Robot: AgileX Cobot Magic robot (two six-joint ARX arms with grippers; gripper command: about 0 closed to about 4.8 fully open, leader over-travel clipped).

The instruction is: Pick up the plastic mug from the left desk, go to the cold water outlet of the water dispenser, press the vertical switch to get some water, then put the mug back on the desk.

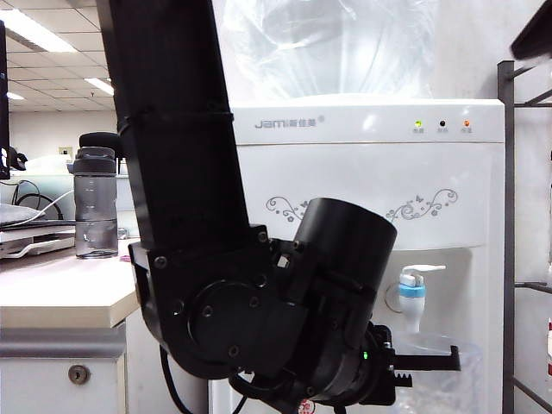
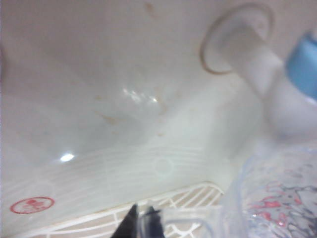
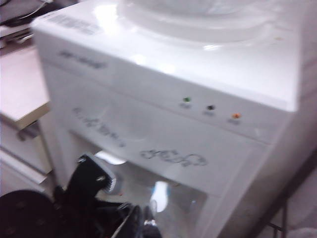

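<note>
Under the cold water outlet [image 1: 412, 291], left claw [image 2: 143, 223] clamped on plastic mug [image 2: 277, 198], right claw [image 3: 143, 220] closed, empty.

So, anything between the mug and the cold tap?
Nothing visible: the plastic mug, held by the left gripper, hangs under the cold water outlet. The shut right gripper hovers before the water dispenser.

The left arm [image 1: 224, 259] hides much of the water dispenser [image 1: 448, 164] front. The plastic mug [image 1: 444, 379] runs off the frame's bottom edge. The left tool [image 2: 141, 225] and right tool [image 3: 141, 223] are blurred and cut off; their tips look closed.
</note>
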